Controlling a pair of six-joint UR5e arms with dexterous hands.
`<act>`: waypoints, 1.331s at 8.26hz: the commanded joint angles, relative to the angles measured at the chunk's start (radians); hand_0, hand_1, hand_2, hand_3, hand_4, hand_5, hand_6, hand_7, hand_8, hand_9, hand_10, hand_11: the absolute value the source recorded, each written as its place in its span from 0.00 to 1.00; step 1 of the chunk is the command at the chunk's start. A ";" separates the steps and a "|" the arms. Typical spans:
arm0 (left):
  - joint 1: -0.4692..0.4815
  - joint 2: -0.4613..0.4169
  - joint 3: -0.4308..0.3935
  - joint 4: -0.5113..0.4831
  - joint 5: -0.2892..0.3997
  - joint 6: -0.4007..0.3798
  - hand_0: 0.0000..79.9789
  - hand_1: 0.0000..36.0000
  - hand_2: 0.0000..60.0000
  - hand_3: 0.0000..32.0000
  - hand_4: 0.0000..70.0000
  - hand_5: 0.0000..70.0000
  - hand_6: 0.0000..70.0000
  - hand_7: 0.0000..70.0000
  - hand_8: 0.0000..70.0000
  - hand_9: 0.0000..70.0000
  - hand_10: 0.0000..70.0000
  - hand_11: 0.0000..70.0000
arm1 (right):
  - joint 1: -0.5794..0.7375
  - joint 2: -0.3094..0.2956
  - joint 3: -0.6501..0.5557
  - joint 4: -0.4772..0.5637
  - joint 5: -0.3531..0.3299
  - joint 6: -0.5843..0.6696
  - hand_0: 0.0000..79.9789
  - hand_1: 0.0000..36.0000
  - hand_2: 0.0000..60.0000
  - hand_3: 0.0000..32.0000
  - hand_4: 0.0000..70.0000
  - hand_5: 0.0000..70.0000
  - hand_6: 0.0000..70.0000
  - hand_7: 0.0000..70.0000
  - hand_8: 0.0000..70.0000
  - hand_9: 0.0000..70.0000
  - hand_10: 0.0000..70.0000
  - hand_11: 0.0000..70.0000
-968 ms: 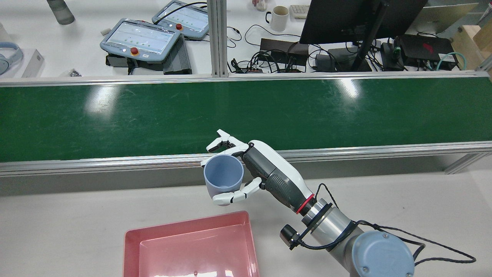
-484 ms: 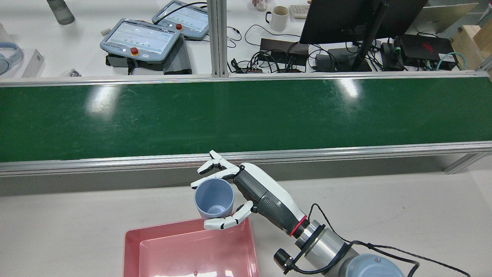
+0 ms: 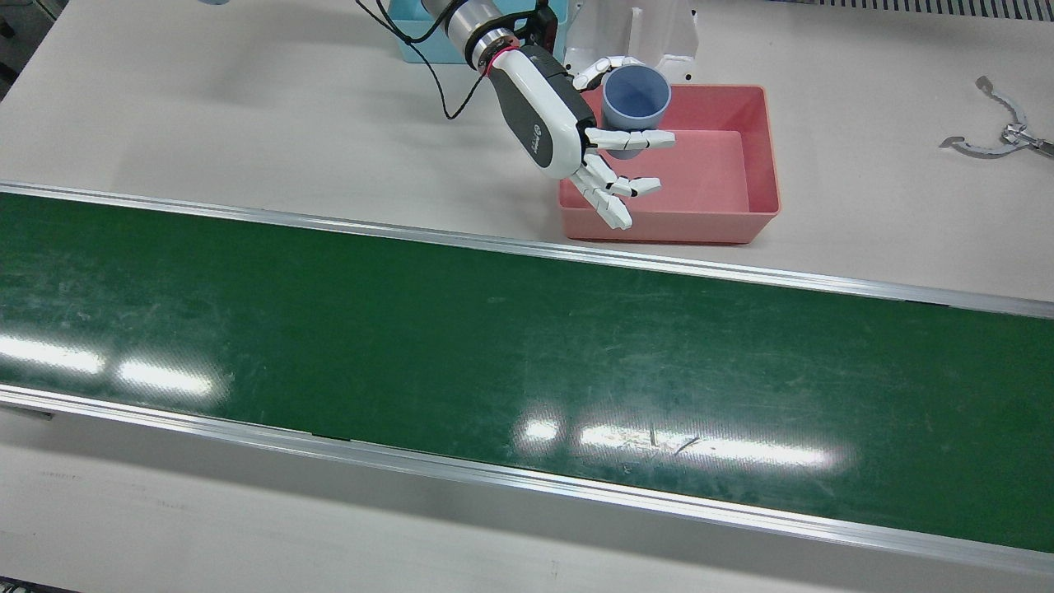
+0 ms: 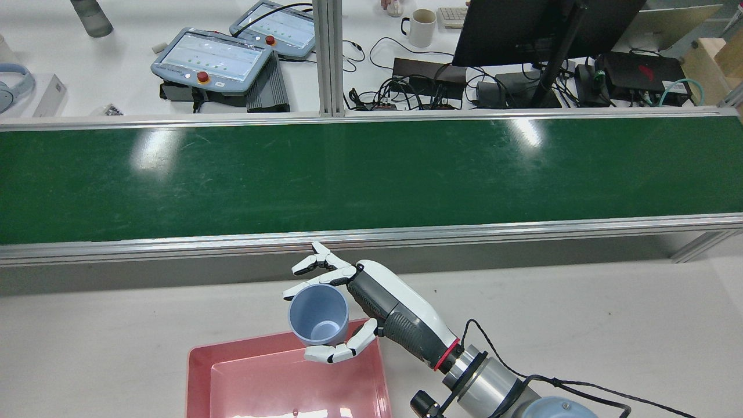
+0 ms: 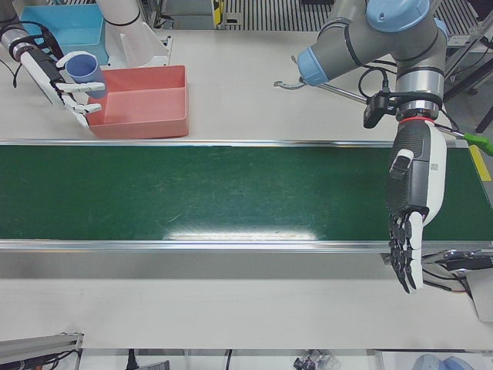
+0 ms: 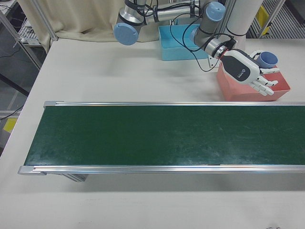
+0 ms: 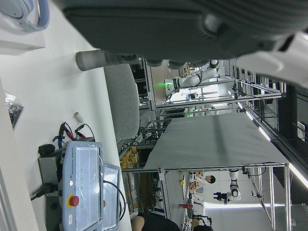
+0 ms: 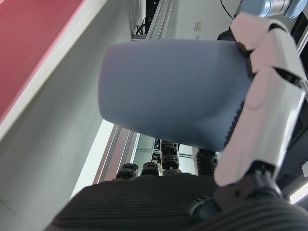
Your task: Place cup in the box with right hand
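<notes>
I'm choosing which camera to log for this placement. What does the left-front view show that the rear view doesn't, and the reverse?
Only the left-front view shows the left robot hand, hanging open over the far end of the green belt, and a blue bin behind the box. Only the rear view shows the operators' desk: two teach pendants, a white mug and a monitor. Both show the right robot hand holding the blue cup upright above the pink box near its edge.

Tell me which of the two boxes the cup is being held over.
The pink box: the right hand holds the blue cup above its corner. The blue box sits apart, behind the arm, with no cup over it.
</notes>
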 commanded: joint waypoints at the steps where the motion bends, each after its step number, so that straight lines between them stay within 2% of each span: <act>1: 0.001 0.000 0.000 0.001 0.000 0.000 0.00 0.00 0.00 0.00 0.00 0.00 0.00 0.00 0.00 0.00 0.00 0.00 | -0.012 -0.001 -0.001 -0.001 -0.002 0.000 0.75 0.92 0.82 0.00 0.38 0.12 0.09 0.29 0.00 0.04 0.01 0.06; 2: 0.001 0.000 0.000 0.002 0.000 0.000 0.00 0.00 0.00 0.00 0.00 0.00 0.00 0.00 0.00 0.00 0.00 0.00 | -0.020 -0.001 -0.001 -0.002 -0.002 0.000 0.79 0.65 0.04 0.00 0.31 0.10 0.08 0.29 0.00 0.04 0.01 0.05; 3: 0.001 0.000 0.000 0.000 0.000 0.000 0.00 0.00 0.00 0.00 0.00 0.00 0.00 0.00 0.00 0.00 0.00 0.00 | -0.024 -0.001 -0.001 -0.002 -0.002 0.000 0.76 0.55 0.00 0.04 0.25 0.09 0.06 0.27 0.00 0.03 0.01 0.05; 4: 0.001 0.000 0.000 0.000 0.000 0.000 0.00 0.00 0.00 0.00 0.00 0.00 0.00 0.00 0.00 0.00 0.00 0.00 | -0.027 -0.007 0.000 -0.001 0.000 0.001 0.73 0.50 0.00 0.23 0.22 0.09 0.05 0.26 0.00 0.03 0.01 0.05; 5: 0.001 0.000 0.000 0.000 0.000 0.000 0.00 0.00 0.00 0.00 0.00 0.00 0.00 0.00 0.00 0.00 0.00 0.00 | -0.030 -0.007 0.004 -0.001 0.000 0.001 0.73 0.52 0.00 0.31 0.20 0.09 0.04 0.25 0.00 0.03 0.01 0.04; 7: -0.001 0.000 0.000 0.000 0.000 0.000 0.00 0.00 0.00 0.00 0.00 0.00 0.00 0.00 0.00 0.00 0.00 0.00 | -0.038 -0.007 0.002 -0.001 0.000 0.001 0.70 0.47 0.00 0.36 0.19 0.08 0.04 0.25 0.00 0.03 0.00 0.04; 9: 0.001 0.000 0.000 0.000 0.000 0.000 0.00 0.00 0.00 0.00 0.00 0.00 0.00 0.00 0.00 0.00 0.00 0.00 | -0.040 -0.007 0.008 -0.001 0.000 0.003 0.70 0.46 0.00 0.31 0.20 0.08 0.04 0.25 0.00 0.03 0.01 0.05; 10: -0.001 0.000 0.000 0.000 0.000 0.000 0.00 0.00 0.00 0.00 0.00 0.00 0.00 0.00 0.00 0.00 0.00 0.00 | -0.026 -0.007 0.017 -0.002 0.000 0.006 0.69 0.47 0.00 0.34 0.19 0.08 0.04 0.25 0.00 0.03 0.01 0.05; 11: 0.001 0.000 0.000 0.000 0.000 0.000 0.00 0.00 0.00 0.00 0.00 0.00 0.00 0.00 0.00 0.00 0.00 0.00 | 0.026 -0.002 0.020 -0.001 0.005 0.004 0.70 0.48 0.00 0.32 0.20 0.08 0.04 0.25 0.00 0.03 0.01 0.05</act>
